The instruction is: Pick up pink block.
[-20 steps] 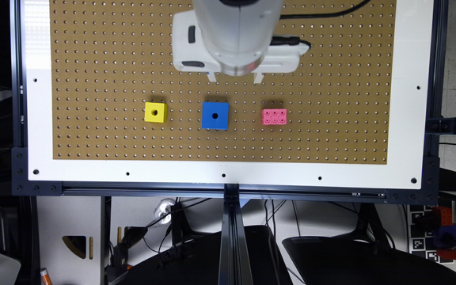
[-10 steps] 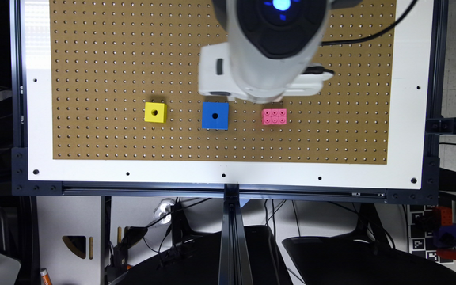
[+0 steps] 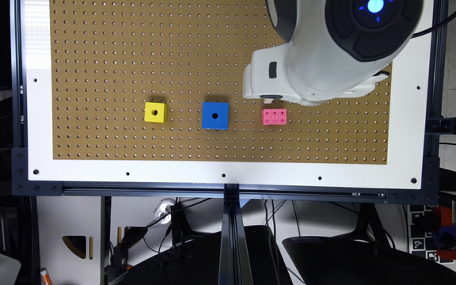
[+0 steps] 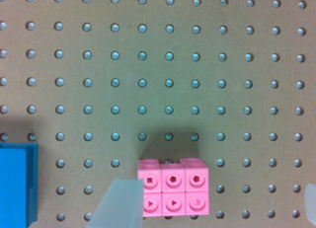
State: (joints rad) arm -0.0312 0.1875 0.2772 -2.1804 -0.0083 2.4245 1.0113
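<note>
The pink block (image 3: 274,116) lies flat on the brown pegboard (image 3: 109,59), toward the exterior view's right of the row of blocks, its six studs facing up. In the wrist view the pink block (image 4: 173,187) sits just beside one translucent fingertip (image 4: 121,203), while the other fingertip (image 4: 311,201) stands far off at the picture's edge. My gripper (image 4: 217,191) is open and holds nothing; it hangs above the board. In the exterior view the gripper (image 3: 293,99) is just behind the block, largely covered by the white arm.
A blue cube (image 3: 215,115) with a hole stands close beside the pink block, also seen as the blue cube (image 4: 17,183) in the wrist view. A yellow cube (image 3: 155,112) with a hole lies further toward the exterior view's left. A white frame (image 3: 228,172) borders the board.
The arm has swung toward the exterior view's right and nearer the row of blocks, going from behind the blue cube to just behind the pink block. The blocks have not moved.
</note>
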